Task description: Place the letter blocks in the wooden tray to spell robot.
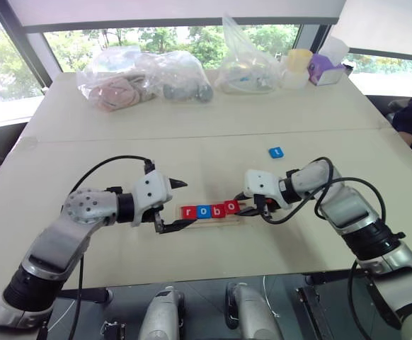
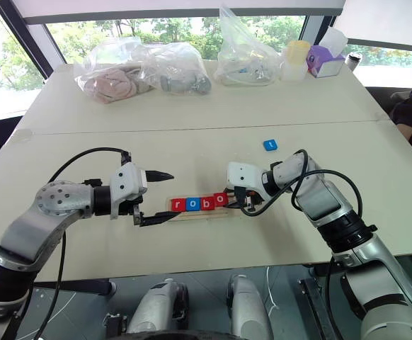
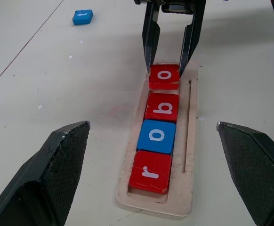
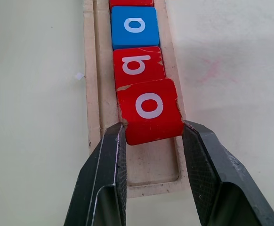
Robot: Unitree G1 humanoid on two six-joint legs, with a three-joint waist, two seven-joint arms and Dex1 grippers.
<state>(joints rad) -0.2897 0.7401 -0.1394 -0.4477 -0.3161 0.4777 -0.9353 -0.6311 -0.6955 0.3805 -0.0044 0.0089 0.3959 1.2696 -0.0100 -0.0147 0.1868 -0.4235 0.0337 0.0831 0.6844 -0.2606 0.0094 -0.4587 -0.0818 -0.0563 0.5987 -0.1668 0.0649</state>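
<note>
A long, narrow pale-wood tray [image 1: 209, 214] with a shallow groove is seen lying flat near the middle of the beige table [image 1: 213, 142], running side to side in the head views. Four small flat square letter tiles are seated in its groove in a touching row: a red "r" tile [image 3: 150, 172] at the robot's left end, then a blue "o" tile [image 3: 157, 136], a red "b" tile [image 3: 162, 106] and a red "o" tile [image 4: 149, 110]. The slot at the tray's right end is left unfilled. The last red "o" tile sits slightly tilted, its outer edge raised.

The right gripper [image 4: 151, 136] is pinched on that red "o" tile, one black finger pressed against each of its side edges, as shown in the right wrist view. The left gripper [image 1: 177, 205] is held spread wide at the tray's left end, its two black fingers apart on either side of the tray's line and touching neither tray nor tiles.

A fifth tile, blue with a white "t" [image 1: 276, 152], lies alone on the table, well apart from the tray at about one o'clock. At the far edge, around twelve o'clock, several clear plastic bags [image 1: 149, 78] of assorted items are gathered, with a purple tissue box [image 1: 326, 69] at their right.
</note>
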